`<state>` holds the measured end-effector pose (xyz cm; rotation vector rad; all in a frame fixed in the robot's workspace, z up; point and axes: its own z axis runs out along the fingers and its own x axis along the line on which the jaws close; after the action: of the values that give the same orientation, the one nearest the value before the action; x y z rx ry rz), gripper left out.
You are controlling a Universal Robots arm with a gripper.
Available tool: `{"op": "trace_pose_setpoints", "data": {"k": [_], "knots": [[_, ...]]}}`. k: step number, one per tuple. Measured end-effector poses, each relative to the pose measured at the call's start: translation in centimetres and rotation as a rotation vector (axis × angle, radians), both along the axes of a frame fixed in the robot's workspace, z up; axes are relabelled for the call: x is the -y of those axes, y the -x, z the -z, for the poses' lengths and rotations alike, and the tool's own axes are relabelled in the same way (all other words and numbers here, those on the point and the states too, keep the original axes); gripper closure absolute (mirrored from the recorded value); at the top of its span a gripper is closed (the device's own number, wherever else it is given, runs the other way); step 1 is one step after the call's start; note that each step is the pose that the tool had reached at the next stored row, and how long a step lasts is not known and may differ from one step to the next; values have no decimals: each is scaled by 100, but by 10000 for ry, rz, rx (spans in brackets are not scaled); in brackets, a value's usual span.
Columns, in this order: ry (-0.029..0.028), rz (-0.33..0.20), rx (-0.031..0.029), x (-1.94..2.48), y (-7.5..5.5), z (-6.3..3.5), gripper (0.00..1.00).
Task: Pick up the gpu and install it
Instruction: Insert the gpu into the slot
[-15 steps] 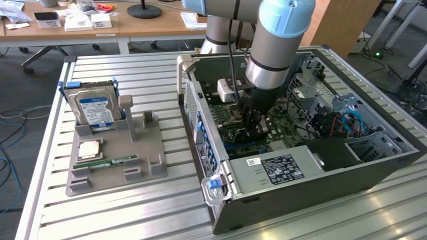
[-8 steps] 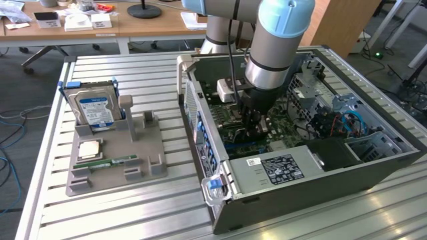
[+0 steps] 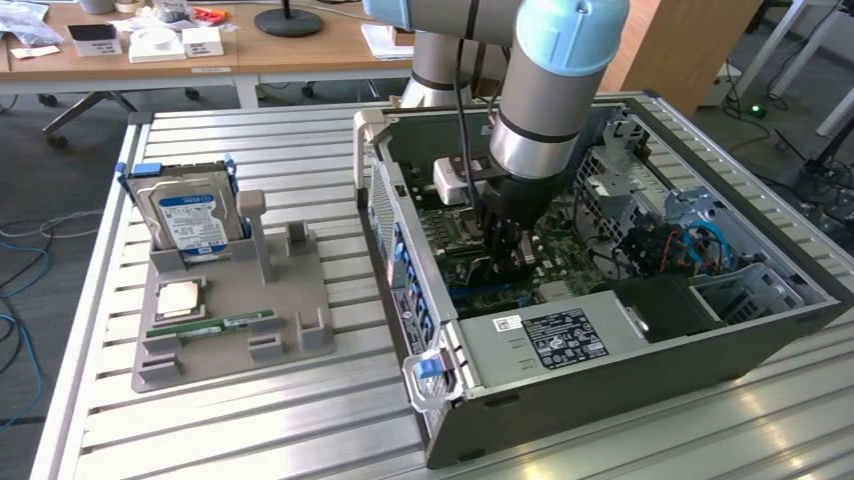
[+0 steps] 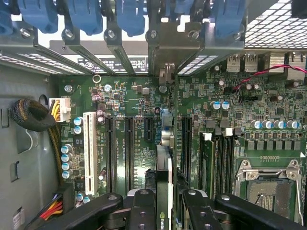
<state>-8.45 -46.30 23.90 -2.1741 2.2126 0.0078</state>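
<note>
My gripper (image 4: 167, 197) is shut on the gpu (image 4: 163, 167), a thin card seen edge-on with a green logo near the fingers (image 4: 144, 206). The card stands upright over the green motherboard (image 4: 124, 96), between the black expansion slots (image 4: 128, 153), and its pale bracket end (image 4: 166, 74) reaches the case's rear slot openings. Whether its edge sits in a slot I cannot tell. In the exterior view the gripper (image 3: 511, 262) is lowered deep inside the open computer case (image 3: 641, 370), pointing straight down at the board.
Blue slot clips (image 4: 129, 14) line the case's rear wall. A white slot (image 4: 89, 143), cable bundle (image 4: 33, 115) and CPU socket (image 4: 268, 187) surround the card. Outside the case, a grey holder (image 3: 227, 300) carries the hard drive (image 3: 191, 218), a processor (image 3: 180, 298) and a memory stick (image 3: 227, 323).
</note>
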Motion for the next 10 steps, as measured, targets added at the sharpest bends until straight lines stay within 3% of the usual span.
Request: {"op": "trace_pose_setpoints", "data": {"k": [10], "knots": [[1, -6, 32, 0, 11, 1, 74]]}}
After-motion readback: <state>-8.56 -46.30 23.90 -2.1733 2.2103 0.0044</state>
